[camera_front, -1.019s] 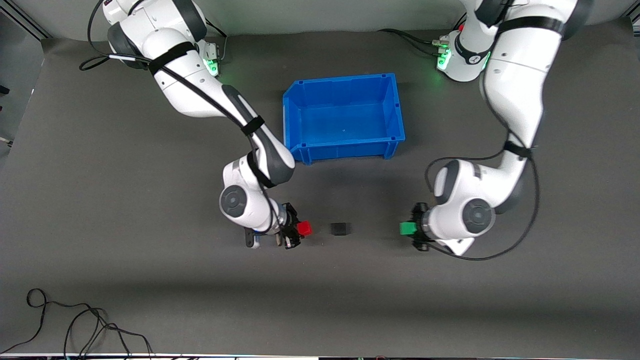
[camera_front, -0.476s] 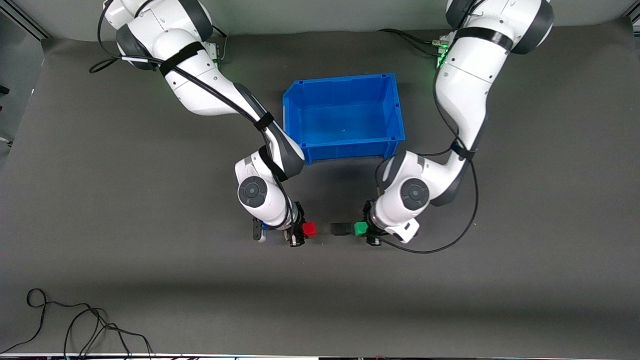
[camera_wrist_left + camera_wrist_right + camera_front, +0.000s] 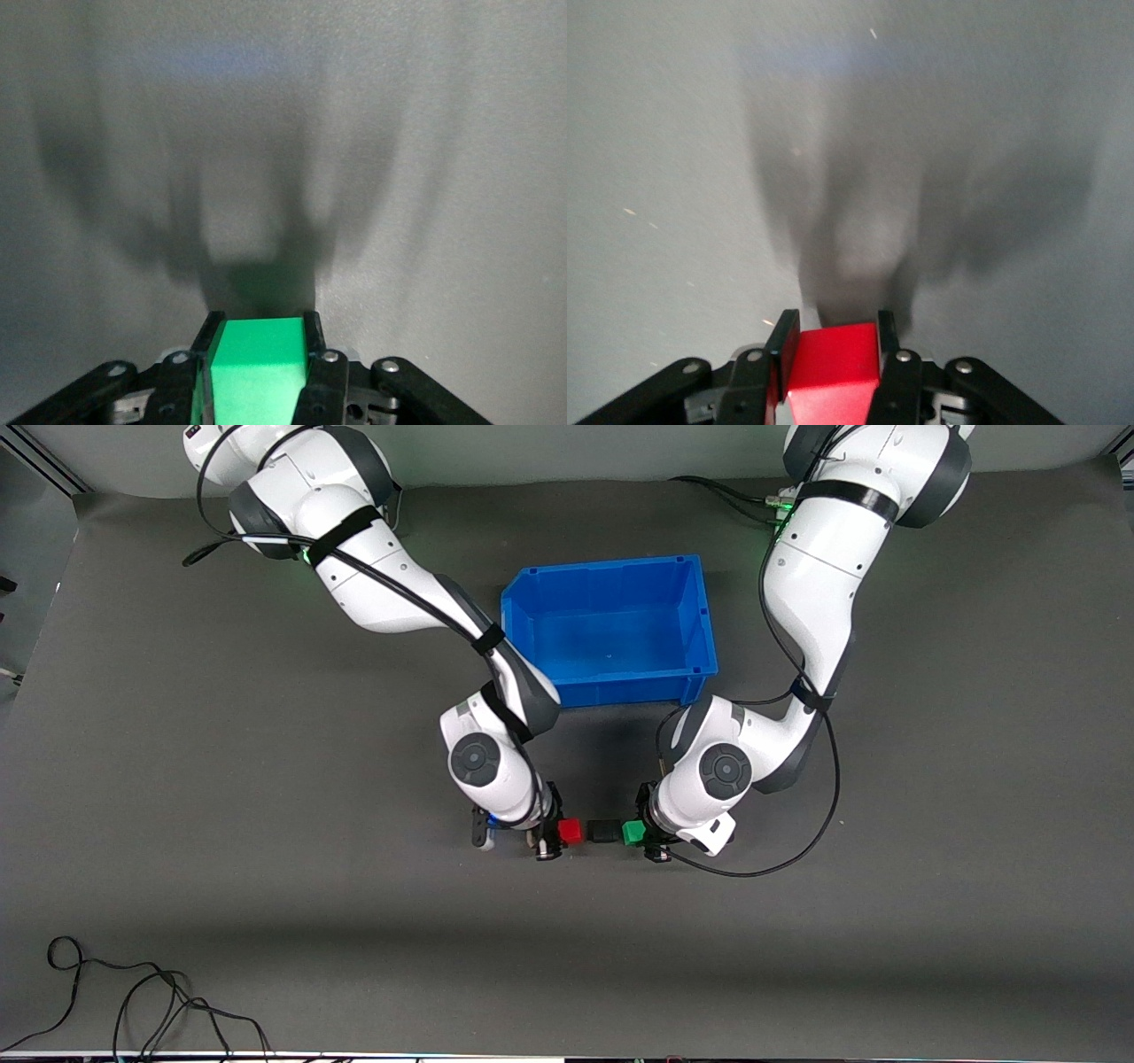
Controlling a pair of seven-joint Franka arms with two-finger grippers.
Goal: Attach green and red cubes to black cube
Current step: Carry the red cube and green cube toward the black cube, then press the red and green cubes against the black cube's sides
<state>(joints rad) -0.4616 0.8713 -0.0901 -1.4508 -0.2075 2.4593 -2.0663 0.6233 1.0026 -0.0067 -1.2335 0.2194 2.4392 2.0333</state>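
Black cube [image 3: 604,831] on the grey mat [image 3: 266,779], between the two grippers, flanked on either end by the coloured cubes. All three cubes in one row.

Right gripper [image 3: 551,841] low at the mat, at the black cube's end toward the right arm. Fingers [image 3: 782,347] pinched on the red cube [image 3: 570,832], one finger on each opposite face, seen plainly in the right wrist view [image 3: 833,370]. Red cube projecting from the fingertips toward the black cube, just beside it; touching or a hair apart, cannot tell.

Left gripper [image 3: 651,834] low at the mat, at the black cube's end toward the left arm. Fingers [image 3: 312,336] clamped on the green cube [image 3: 633,833], again one per face, clear in the left wrist view [image 3: 257,365]. Green cube sticking out past the fingertips toward the black cube, pressed up against it or very nearly so; contact not certain from above.

Black cube itself hidden in both wrist views, only mat and shadow ahead of each held cube.

Blue bin [image 3: 691,615] farther from the front camera than both grippers, well apart from the cube row, between the two arms. Loose black cable [image 3: 133,1001] on the mat, well away from both grippers, toward the right arm's end and nearer the front camera.
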